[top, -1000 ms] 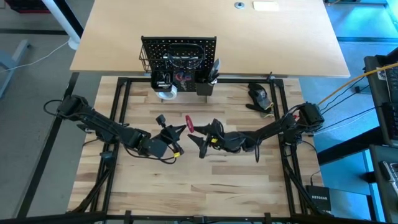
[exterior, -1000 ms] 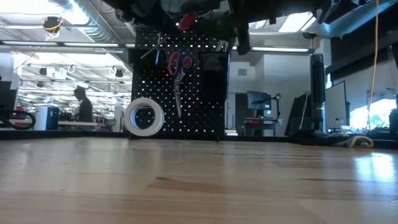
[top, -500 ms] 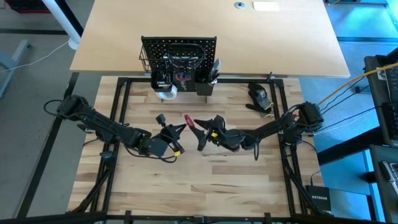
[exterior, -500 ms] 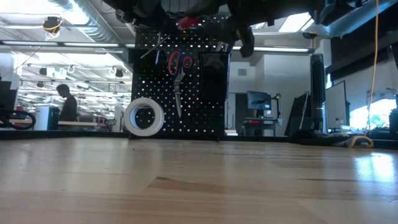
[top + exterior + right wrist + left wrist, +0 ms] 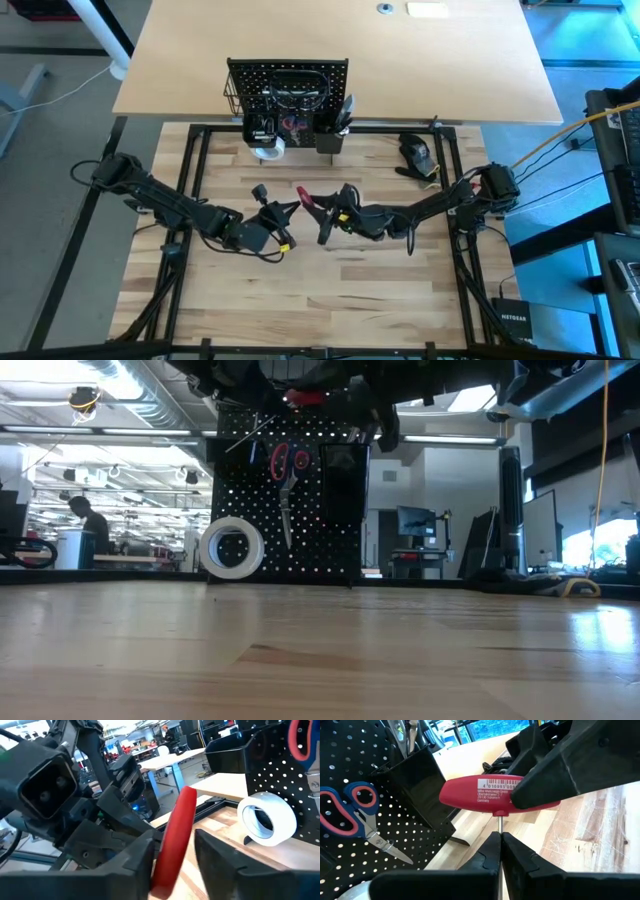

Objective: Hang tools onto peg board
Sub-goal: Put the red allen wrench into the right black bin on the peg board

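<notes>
Since a second ago the right gripper (image 5: 318,212) has edged toward the far side of the wooden table (image 5: 330,300) and narrowed its fingers about the red handle, while the left gripper (image 5: 290,207) has not stirred.

At the table's far edge the peg board (image 5: 288,75) stands upright, with the red-handled scissors (image 5: 287,472) hanging on its face, the white tape roll (image 5: 231,548) low at its left, and a black square cup (image 5: 342,470) to the right of the scissors.

Well above the table's middle, a red-handled T tool (image 5: 492,793) sits between the two grippers. The left gripper's fingers (image 5: 487,855) are pressed shut on its thin metal shaft, just below the handle. In the right wrist view the handle (image 5: 175,842) stands in the gap between the right gripper's fingers (image 5: 137,862); whether they touch it, I cannot tell.
</notes>
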You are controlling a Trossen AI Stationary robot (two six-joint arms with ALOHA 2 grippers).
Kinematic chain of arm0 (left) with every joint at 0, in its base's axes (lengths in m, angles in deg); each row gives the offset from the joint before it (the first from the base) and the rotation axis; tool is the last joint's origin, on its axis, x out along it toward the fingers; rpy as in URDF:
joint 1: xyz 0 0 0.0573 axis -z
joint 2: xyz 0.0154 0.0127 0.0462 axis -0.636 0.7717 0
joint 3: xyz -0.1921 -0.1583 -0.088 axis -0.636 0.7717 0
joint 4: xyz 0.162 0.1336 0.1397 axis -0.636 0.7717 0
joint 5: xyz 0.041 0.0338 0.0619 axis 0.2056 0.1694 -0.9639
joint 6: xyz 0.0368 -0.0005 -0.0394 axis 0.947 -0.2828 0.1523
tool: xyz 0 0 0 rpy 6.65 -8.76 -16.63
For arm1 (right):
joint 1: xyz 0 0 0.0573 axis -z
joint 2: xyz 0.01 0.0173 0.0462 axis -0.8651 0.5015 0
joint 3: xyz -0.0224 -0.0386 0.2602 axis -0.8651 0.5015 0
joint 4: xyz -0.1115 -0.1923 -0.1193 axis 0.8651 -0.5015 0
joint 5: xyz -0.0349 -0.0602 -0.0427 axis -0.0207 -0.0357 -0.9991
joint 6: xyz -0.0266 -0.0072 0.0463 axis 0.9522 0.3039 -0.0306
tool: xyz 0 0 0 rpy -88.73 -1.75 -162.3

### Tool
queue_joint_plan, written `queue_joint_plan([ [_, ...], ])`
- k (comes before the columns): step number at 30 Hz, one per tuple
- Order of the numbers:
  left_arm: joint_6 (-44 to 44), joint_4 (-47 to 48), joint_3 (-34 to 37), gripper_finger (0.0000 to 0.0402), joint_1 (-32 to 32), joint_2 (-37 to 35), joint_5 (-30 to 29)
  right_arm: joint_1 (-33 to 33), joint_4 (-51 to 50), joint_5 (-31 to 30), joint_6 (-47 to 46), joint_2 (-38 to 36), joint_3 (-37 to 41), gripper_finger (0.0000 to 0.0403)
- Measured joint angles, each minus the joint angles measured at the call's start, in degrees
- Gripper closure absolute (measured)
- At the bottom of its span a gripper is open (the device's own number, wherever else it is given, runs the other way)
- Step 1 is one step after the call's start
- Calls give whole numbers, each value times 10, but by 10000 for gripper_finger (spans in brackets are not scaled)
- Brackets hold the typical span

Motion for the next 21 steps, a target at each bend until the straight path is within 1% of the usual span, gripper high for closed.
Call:
queue_joint_plan([
  [5,0,0,0,401,0,0,0,0,0,2,50,0,0,342],
  [12,0,0,0,396,0,0,10,-3,4,3,137,0,-4,343],
  [15,4,0,0,388,4,0,10,-3,-4,2,151,0,-12,343],
  [18,5,18,-5,369,5,0,11,-3,-21,0,164,1,-24,343],
  [21,-22,66,-19,335,5,-9,20,-2,-59,0,176,-3,-41,343],
])
